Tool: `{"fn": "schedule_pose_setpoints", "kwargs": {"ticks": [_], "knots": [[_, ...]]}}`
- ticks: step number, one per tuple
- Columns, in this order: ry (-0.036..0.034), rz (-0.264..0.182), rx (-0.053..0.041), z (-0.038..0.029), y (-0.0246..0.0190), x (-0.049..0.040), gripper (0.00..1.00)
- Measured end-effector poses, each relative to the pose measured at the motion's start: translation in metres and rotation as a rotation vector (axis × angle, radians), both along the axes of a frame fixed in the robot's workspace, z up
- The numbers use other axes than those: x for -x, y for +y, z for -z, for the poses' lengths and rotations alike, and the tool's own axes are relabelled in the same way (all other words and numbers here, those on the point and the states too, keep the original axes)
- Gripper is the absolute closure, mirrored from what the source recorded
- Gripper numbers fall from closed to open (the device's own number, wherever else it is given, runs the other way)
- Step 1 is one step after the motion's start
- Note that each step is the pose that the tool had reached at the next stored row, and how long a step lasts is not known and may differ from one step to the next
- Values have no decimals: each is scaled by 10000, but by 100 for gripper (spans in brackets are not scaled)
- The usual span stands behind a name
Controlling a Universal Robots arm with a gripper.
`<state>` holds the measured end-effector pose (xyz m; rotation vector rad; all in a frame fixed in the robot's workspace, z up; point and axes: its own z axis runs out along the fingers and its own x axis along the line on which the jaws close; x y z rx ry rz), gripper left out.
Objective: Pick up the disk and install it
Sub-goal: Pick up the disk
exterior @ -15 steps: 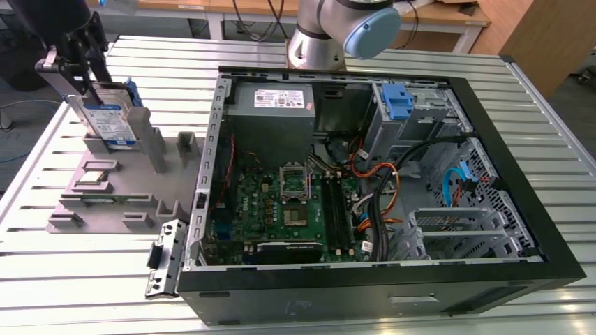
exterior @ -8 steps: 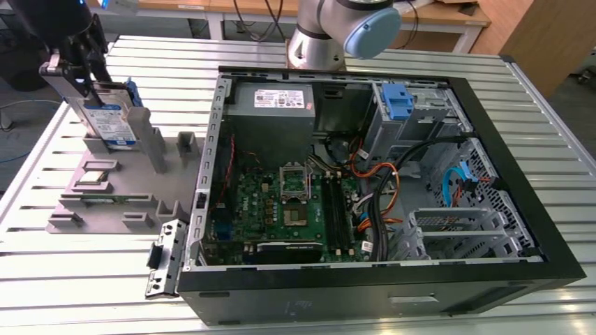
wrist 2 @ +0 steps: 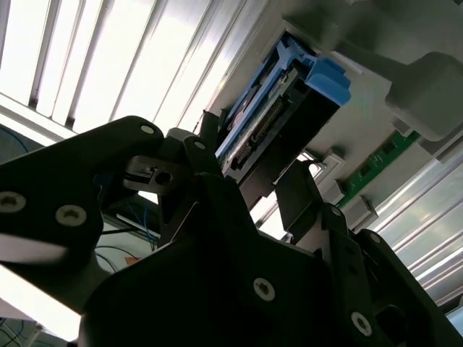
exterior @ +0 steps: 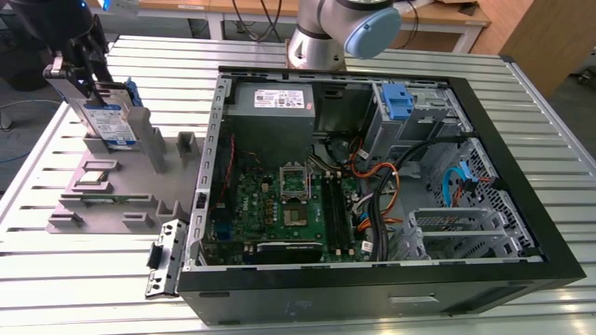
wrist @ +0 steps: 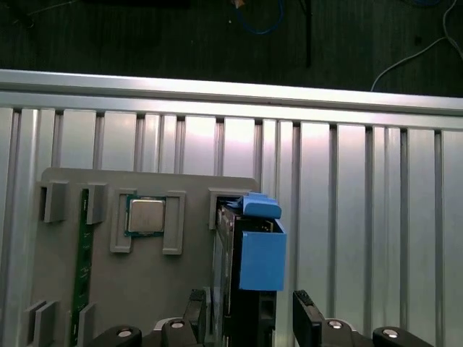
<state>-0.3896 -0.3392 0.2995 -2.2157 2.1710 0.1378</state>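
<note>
silver disk [exterior: 114, 122] upright in grey fixture [exterior: 112, 202]; hand [wrist: 249, 319] open, fingers [wrist: 305, 318] straddling it, not clamped

The disk [exterior: 112, 120] stands upright on its edge at the far end of the grey holder [exterior: 112, 206], at the exterior view's left, well apart from the open case [exterior: 551, 234]. It is a flat silver slab with a blue-and-white label (blue plastic rails [wrist: 260, 264] run along its sides).
</note>
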Motion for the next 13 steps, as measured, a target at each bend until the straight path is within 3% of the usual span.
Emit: {"fn": "schedule_pose_setpoints", "kwargs": {"ticks": [13], "knots": [[-1, -5, -1, 10, 0, 0, 43]]}}
